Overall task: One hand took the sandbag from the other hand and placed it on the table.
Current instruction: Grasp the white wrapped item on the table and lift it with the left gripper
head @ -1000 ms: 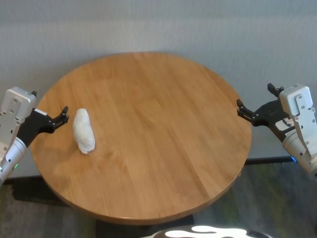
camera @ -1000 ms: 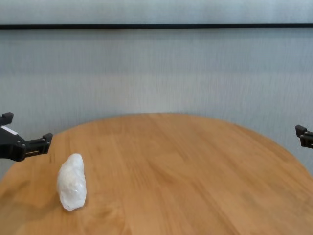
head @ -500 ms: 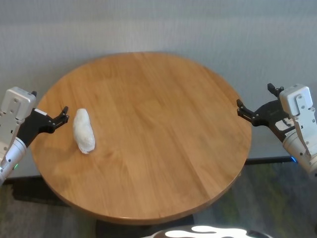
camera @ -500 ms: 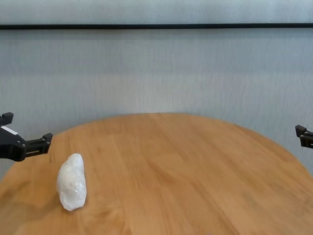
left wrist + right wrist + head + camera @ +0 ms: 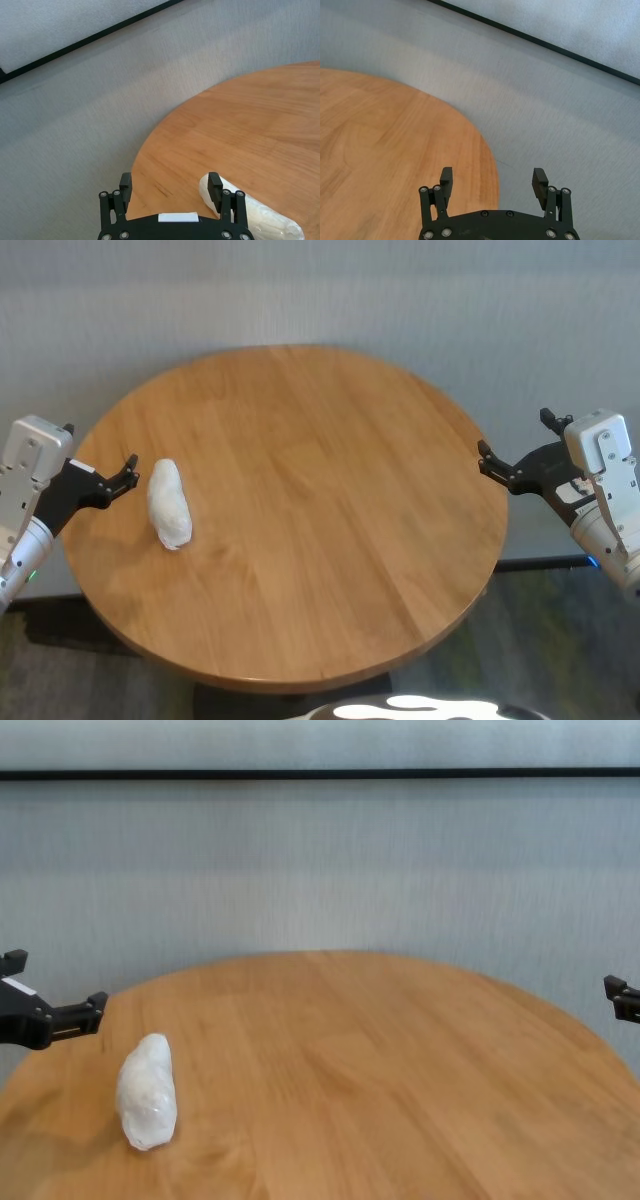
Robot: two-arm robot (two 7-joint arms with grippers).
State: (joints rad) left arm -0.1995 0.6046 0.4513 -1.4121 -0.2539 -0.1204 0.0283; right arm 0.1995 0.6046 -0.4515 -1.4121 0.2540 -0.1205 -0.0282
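So at this point the sandbag [image 5: 169, 504] was lying on the table [image 5: 300, 500], over on the left side near the rim, nothing touching it. Left gripper [image 5: 112, 478] was hovering just beside it at the table's edge, jaws spread wide and empty; in the left wrist view the bag [image 5: 250, 212] sat just off 1 finger, not between the 2. Right gripper [image 5: 515, 462] was way over on the opposite side, off the table's right edge, also spread wide with nothing in it; its own wrist view showed only bare wood and wall past the fingers [image 5: 446, 181].

My read: either the job was already finished, bag down and both arms clear, or it hadn't begun. I couldn't tell which from this alone. If it hadn't begun, everything was left: pick up, hand across, set down.
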